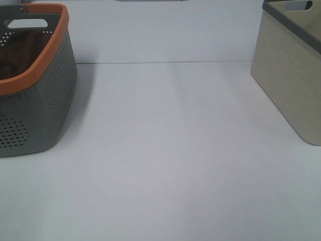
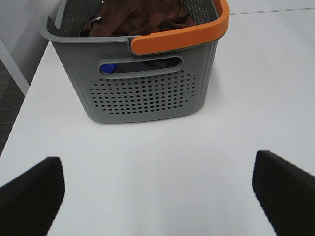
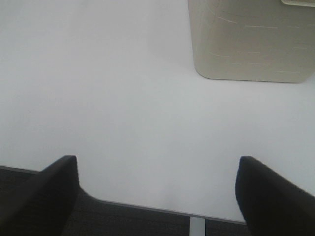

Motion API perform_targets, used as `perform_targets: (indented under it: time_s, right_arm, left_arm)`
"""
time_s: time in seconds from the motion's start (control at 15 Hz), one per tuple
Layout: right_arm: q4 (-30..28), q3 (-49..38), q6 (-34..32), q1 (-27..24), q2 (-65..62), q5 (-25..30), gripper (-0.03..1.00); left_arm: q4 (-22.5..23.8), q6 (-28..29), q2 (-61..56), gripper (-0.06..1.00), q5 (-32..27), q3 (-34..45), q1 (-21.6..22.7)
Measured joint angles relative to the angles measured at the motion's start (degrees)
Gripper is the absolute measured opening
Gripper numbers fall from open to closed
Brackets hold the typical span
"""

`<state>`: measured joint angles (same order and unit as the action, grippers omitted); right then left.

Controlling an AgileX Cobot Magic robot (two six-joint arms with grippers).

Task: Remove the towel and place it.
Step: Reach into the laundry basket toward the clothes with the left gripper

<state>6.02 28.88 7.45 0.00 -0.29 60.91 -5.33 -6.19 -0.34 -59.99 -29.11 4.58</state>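
The dark reddish-brown towel point(image 2: 140, 18) lies crumpled inside the grey basket with an orange rim point(image 2: 147, 83). In the exterior high view the basket point(image 1: 35, 100) stands at the far left, with the towel point(image 1: 20, 50) dark inside it. A blue cloth point(image 2: 109, 68) shows through the basket's handle slot, under the towel. My left gripper point(image 2: 157, 196) is open and empty, above the table in front of the basket. My right gripper point(image 3: 157, 196) is open and empty, over the table's near edge, short of the beige bin point(image 3: 251, 42). Neither gripper shows in the exterior high view.
The beige bin with a grey rim point(image 1: 293, 75) stands at the far right. White table point(image 1: 165, 150) lies between basket and bin. The table's edge and dark floor show in the right wrist view point(image 3: 138, 216) and beside the basket point(image 2: 10, 98).
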Motion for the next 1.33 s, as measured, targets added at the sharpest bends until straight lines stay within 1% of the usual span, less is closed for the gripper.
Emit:
perform_targets:
  time_s: [1.33]
  right_arm:
    - [0.0, 0.0, 0.0, 0.0, 0.0, 0.0, 0.76]
  left_arm:
    - [0.0, -0.4, 0.0, 0.99, 0.0, 0.0, 0.0]
